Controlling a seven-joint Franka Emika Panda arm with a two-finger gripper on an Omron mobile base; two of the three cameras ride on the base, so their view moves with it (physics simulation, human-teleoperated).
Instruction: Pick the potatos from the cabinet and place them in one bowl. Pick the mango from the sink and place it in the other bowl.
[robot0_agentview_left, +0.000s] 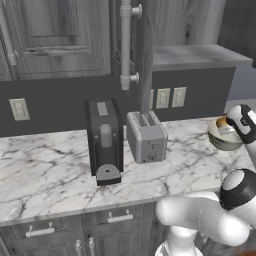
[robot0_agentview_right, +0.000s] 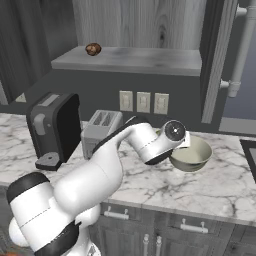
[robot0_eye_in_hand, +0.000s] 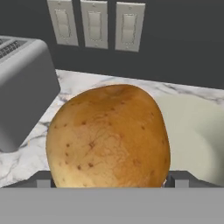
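Two potatoes are visible. One potato (robot0_eye_in_hand: 108, 138), tan-brown, speckled and finely veined, sits clamped between the fingers of the gripper (robot0_eye_in_hand: 109, 181), held over the near rim of the pale bowl (robot0_agentview_right: 192, 156) on the marble counter (robot0_agentview_left: 45, 165). Behind stand one silver toaster (robot0_agentview_left: 146, 136), one dark coffee machine (robot0_agentview_left: 104, 140) and three wall switches (robot0_eye_in_hand: 94, 24). The second potato (robot0_agentview_right: 93, 49), darker brown, rests on the cabinet (robot0_agentview_right: 145, 22) shelf.
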